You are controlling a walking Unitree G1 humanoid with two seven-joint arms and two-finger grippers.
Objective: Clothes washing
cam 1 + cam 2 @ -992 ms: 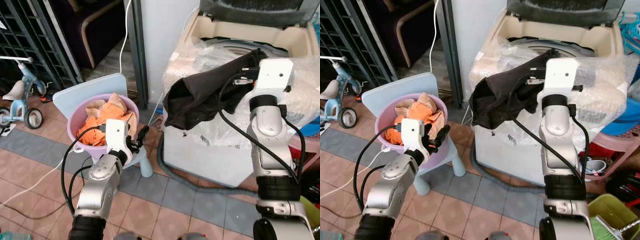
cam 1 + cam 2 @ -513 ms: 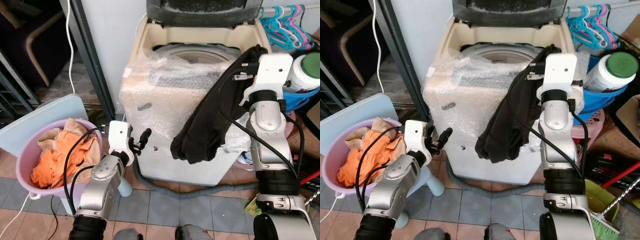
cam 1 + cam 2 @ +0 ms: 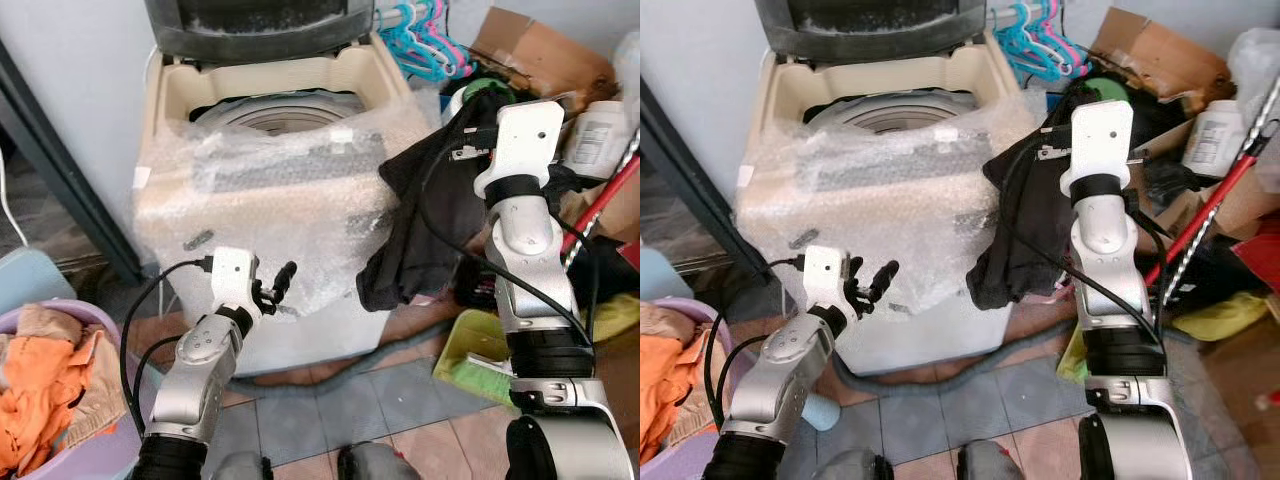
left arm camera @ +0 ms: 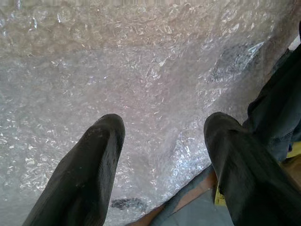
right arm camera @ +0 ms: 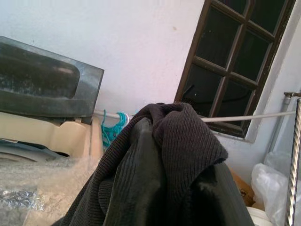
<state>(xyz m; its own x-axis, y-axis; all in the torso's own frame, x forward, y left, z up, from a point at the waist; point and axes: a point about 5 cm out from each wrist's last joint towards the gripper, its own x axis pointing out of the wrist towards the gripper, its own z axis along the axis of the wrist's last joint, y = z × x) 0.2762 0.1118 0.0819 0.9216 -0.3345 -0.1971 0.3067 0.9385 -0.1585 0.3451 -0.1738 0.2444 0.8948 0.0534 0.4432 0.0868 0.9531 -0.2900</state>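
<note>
Carrying dark garment (image 3: 420, 230) in clenched right gripper (image 5: 164, 155) beside washing machine (image 3: 270, 190) | left gripper (image 4: 160, 155) released | next: lift garment over the drum.

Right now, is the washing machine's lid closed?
No, the dark grey lid stands raised at the back of the cream top-loading washing machine, and the round drum opening shows below it.

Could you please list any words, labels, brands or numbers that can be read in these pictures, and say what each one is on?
None can be read.
White bottle, beside the cardboard box: its label carries print, too small and blurred to read.
Washing machine: small stickers on its front under the bubble wrap, too blurred to read.
Dark garment held up by the right gripper: no visible text.
</note>
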